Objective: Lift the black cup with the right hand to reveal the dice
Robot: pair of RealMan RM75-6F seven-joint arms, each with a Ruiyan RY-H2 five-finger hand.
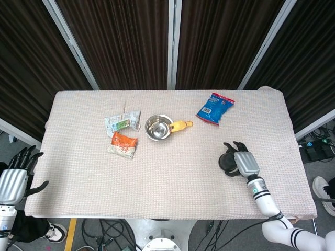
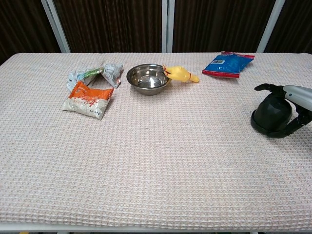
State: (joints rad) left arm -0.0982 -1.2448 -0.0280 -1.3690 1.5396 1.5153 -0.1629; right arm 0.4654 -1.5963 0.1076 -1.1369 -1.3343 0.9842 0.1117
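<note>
We find the black cup (image 2: 271, 117) upside down on the tabletop (image 2: 161, 161) near its right edge, our right hand (image 2: 292, 105) wrapped around its upper part, fingers (image 2: 265, 87) curled over the far side. It looks light, rigid and smooth, so we judge a firm side grasp and a straight lift best. Our left hand (image 1: 14, 178) hangs released off the tabletop

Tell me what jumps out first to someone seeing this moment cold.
The right hand wrapped around the upside-down black cup near the table's right edge, cup apparently down on the cloth with no dice showing. Next, the bright cluster further back: a steel bowl with a yellow toy touching its rim, two snack packets to its left, and a blue bag at the far right.
</note>
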